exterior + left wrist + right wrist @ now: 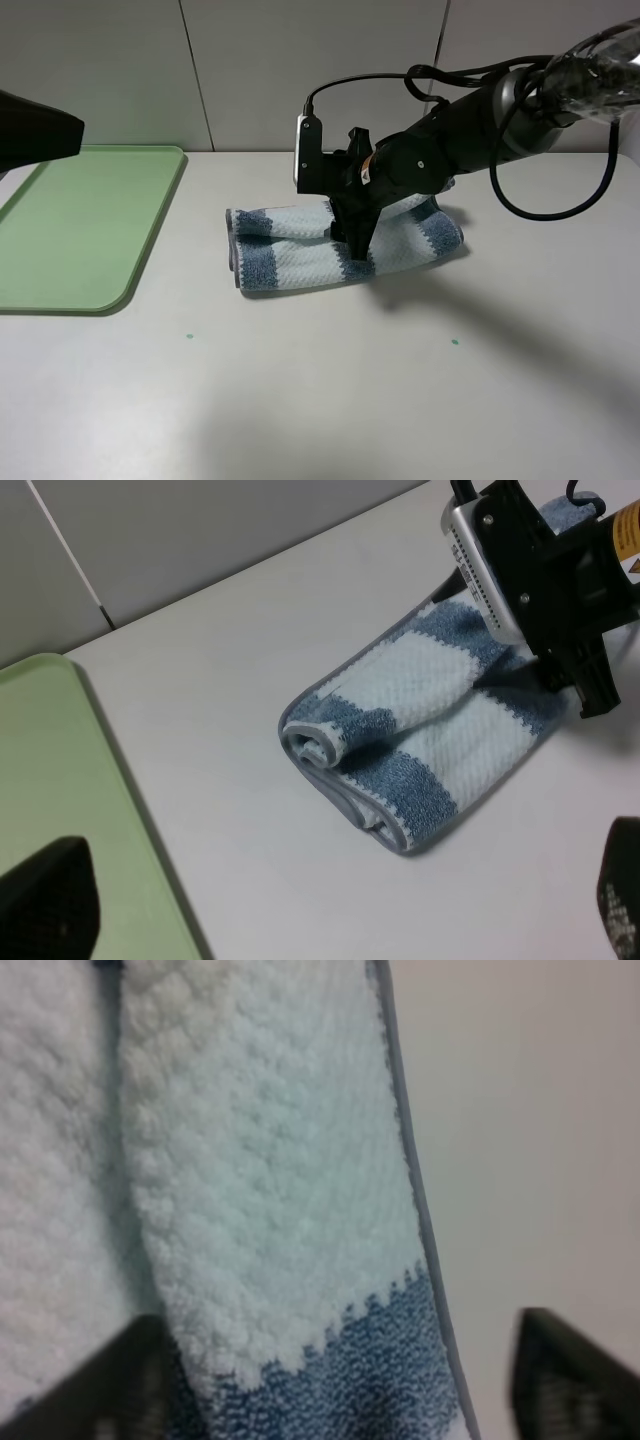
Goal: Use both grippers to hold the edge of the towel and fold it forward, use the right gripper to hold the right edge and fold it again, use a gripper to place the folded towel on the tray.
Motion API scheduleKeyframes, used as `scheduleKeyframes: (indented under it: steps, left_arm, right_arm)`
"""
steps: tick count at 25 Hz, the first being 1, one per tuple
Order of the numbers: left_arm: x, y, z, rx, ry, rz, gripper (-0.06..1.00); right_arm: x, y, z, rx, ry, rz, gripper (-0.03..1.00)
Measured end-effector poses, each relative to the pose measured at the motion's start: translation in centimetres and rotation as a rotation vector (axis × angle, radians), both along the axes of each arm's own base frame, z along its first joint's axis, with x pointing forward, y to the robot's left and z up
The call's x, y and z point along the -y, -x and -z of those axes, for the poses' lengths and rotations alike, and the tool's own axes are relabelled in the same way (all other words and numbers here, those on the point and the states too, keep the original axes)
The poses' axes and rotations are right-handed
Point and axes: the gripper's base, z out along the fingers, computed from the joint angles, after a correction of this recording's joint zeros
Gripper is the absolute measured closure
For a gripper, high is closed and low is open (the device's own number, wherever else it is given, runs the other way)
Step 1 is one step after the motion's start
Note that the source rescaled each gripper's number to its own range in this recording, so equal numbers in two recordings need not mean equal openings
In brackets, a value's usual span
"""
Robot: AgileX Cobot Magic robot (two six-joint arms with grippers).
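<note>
Exterior high view: folded towel (285,255) lies on the surface (400,390) right of the tray (80,220), apart from it. Right pincer (357,250) sits on its middle, fingers (565,1380) apart astride the hem (420,1210) (nothing clamped). Left pincer (335,910) hangs wide and empty near the tray.

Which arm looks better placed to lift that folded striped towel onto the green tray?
Right: the right gripper is down on the blue-and-white striped towel, jaws open astride its hem; the left gripper hovers off by the pale-green plastic tray.
</note>
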Motion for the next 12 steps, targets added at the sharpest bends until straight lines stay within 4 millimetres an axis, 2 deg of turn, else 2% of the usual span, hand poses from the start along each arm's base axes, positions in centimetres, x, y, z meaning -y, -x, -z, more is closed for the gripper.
scheduleKeyframes:
  steps: [4, 12]
  left_arm:
    - [0.0, 0.0, 0.0, 0.0, 0.0, 0.0, -0.05]
    - [0.0, 0.0, 0.0, 0.0, 0.0, 0.0, -0.05]
  right_arm:
    - [0.0, 0.0, 0.0, 0.001, 0.001, -0.001, 0.39]
    - [0.32, 0.28, 0.32, -0.04, 0.046, 0.0, 0.41]
